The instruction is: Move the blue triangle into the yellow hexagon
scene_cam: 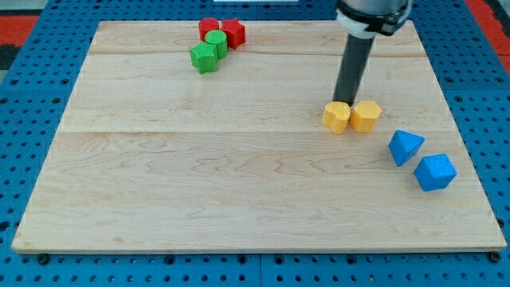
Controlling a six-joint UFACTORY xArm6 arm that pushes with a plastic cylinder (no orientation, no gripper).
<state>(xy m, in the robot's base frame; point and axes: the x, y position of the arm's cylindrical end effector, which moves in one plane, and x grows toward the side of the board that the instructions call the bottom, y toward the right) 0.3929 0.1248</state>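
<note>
The blue triangle (405,147) lies at the view's right, just up-left of a blue cube-like block (435,172). The yellow hexagon (366,115) sits up-left of the triangle, touching a second yellow block (337,117) on its left. My tip (346,101) stands at the top edge of the two yellow blocks, right above the seam between them, well up-left of the blue triangle and apart from it.
A cluster at the view's top left holds two red blocks (209,28) (233,33) and two green blocks (216,41) (204,57). The wooden board (239,159) ends close to the blue blocks on the right, over a blue perforated table.
</note>
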